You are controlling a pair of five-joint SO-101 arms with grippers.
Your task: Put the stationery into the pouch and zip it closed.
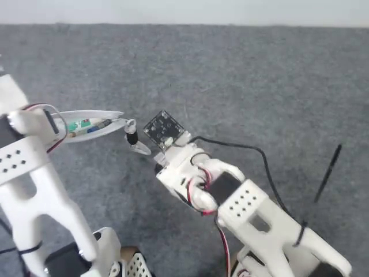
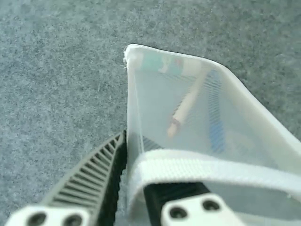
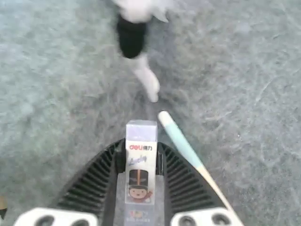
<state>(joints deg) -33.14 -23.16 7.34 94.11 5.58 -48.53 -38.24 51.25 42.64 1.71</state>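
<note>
Judging from what lies where, the job is partway through. The pouch already carries some stationery: through its clear wall a cream pen and a blue-striped piece show inside. The left hand is clamped on the pouch's edge beside the white strap, and the pouch's zip end points toward the other arm. The right hand is closed on an eraser, just short of the black zip pull. A teal-and-cream pencil runs alongside one finger; I cannot tell whether it is gripped too or merely lies beneath. Left to do, by my reckoning: the eraser, that pencil, and what looks like a thin black pen lying well apart on the right. Then comes the zip, which appears open. The surface is grey and carpet-like; behind it runs a pale, plain wall.
</note>
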